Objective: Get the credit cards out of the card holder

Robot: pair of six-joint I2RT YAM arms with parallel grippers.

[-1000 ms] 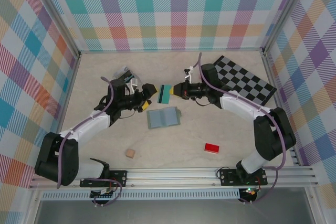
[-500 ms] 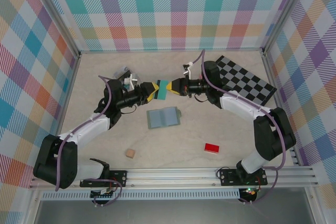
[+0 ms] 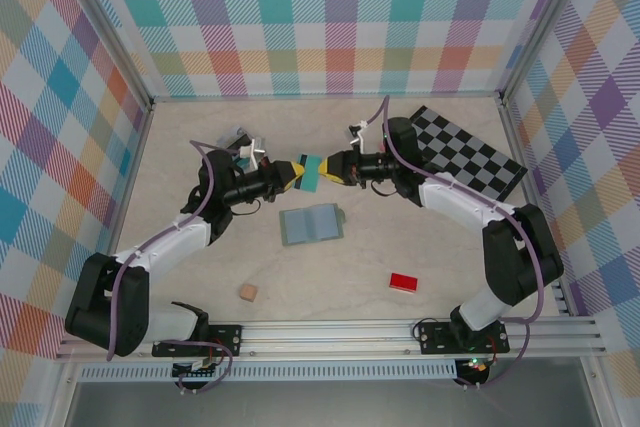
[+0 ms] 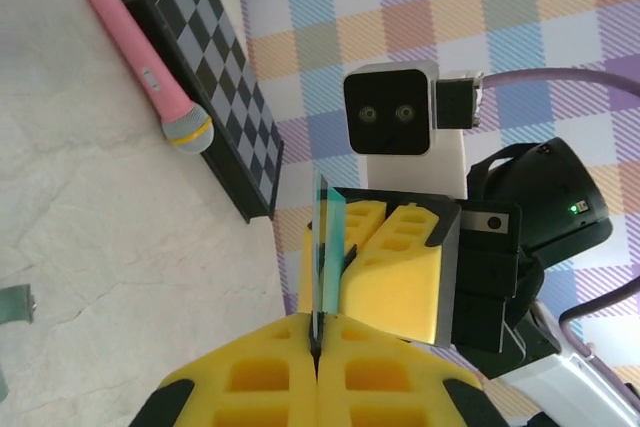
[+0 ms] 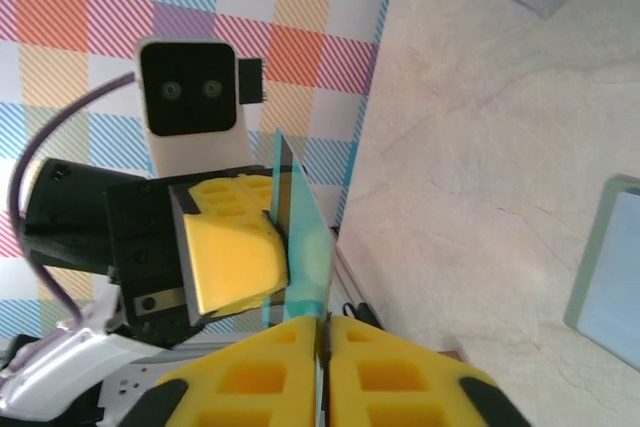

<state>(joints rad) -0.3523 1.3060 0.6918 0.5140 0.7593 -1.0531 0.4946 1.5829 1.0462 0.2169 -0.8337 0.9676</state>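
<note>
Step in hand, by my read: a mid-air handoff of 1 teal credit card (image 3: 312,173), w/ both arms facing tip to tip above the table. The left gripper (image 4: 317,342) is clenching the card's near edge, pads tight together. The right gripper (image 5: 323,325) is pressing on the opposite edge; how firm that pinch is, I can't say from this angle. The card holder (image 3: 311,223) is lying open on the table just below, apart from both claws.

Next move prob. needs the right claw letting go and backing straight off, so the card isn't twisting in the left pinch.

Count: 1 card aloft, 1 holder, 1 red block (image 3: 403,281), 1 wooden cube (image 3: 247,292), 1 checkered board (image 3: 465,152), 1 pink mic (image 4: 150,72).
</note>
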